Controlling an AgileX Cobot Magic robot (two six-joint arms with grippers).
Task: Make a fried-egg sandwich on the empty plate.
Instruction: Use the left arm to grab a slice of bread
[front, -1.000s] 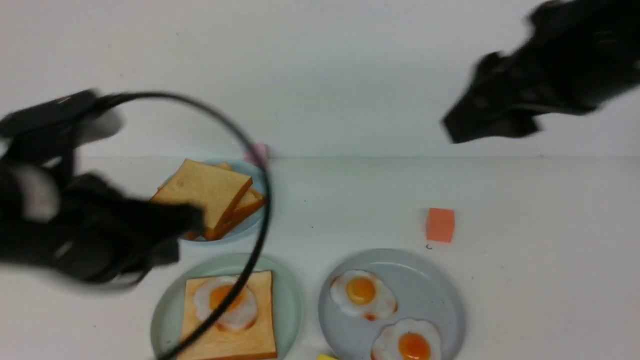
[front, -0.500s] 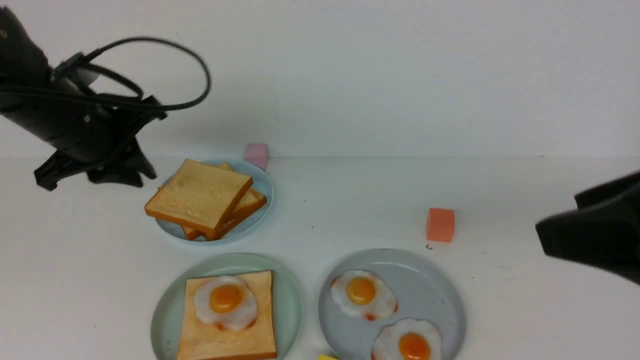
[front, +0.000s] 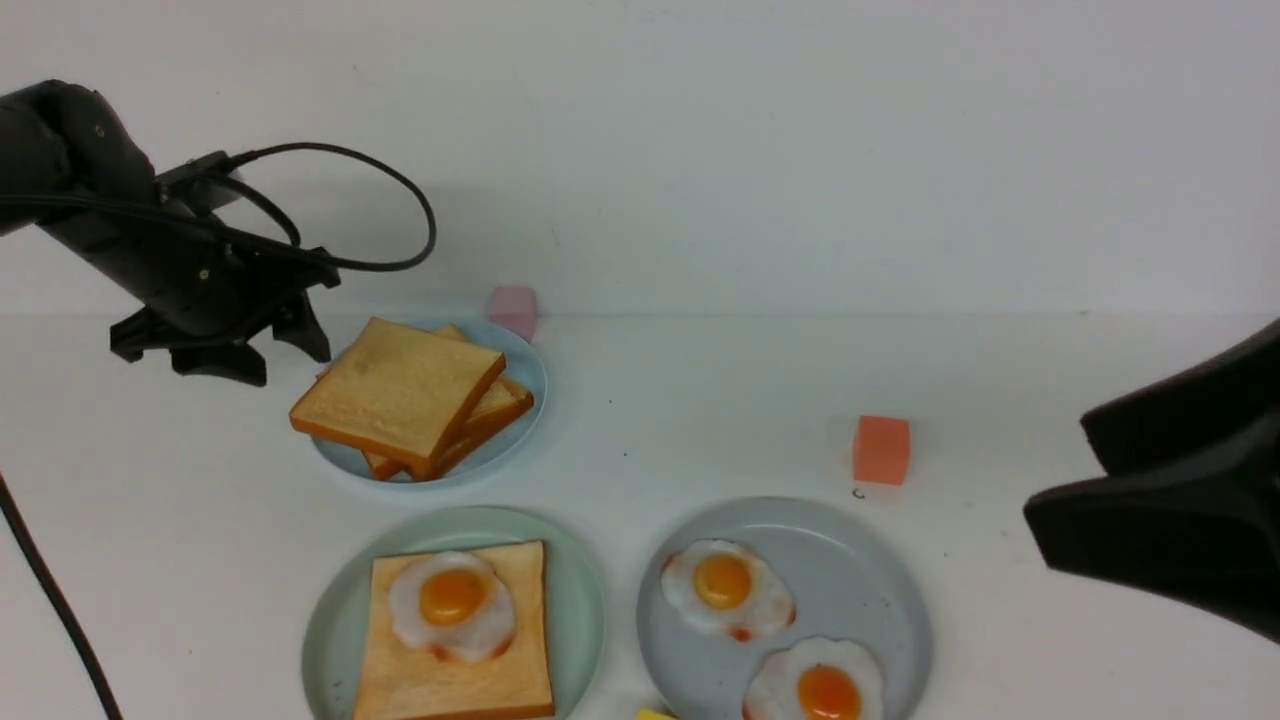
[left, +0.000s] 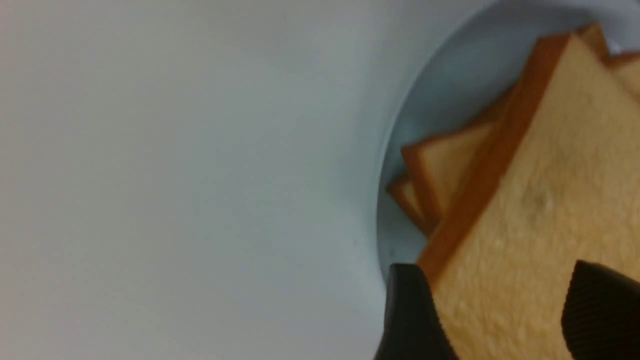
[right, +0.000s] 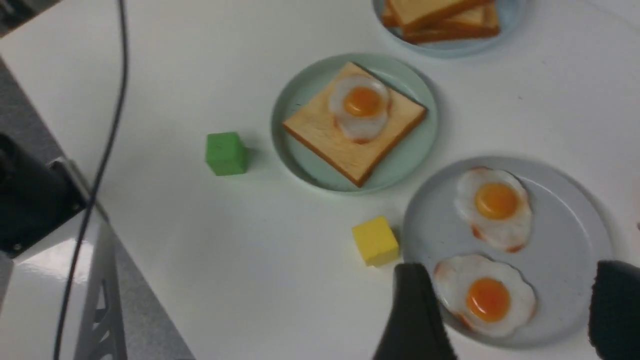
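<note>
At the rim of the blue plate, the left gripper holds its fingers spread and empty beside the toast stack. The right gripper gapes too, near the grey plate. One toast slice topped with a fried egg lies on the mint-green plate.

The bench is smooth, matt white, and the mint plate and grey plate are smooth with a faint satin sheen. The toast looks matt, fine-pored and spongy, and the egg like glossy plastic. The left pincer pads seem to be ribbed black rubber, though blurred.
</note>
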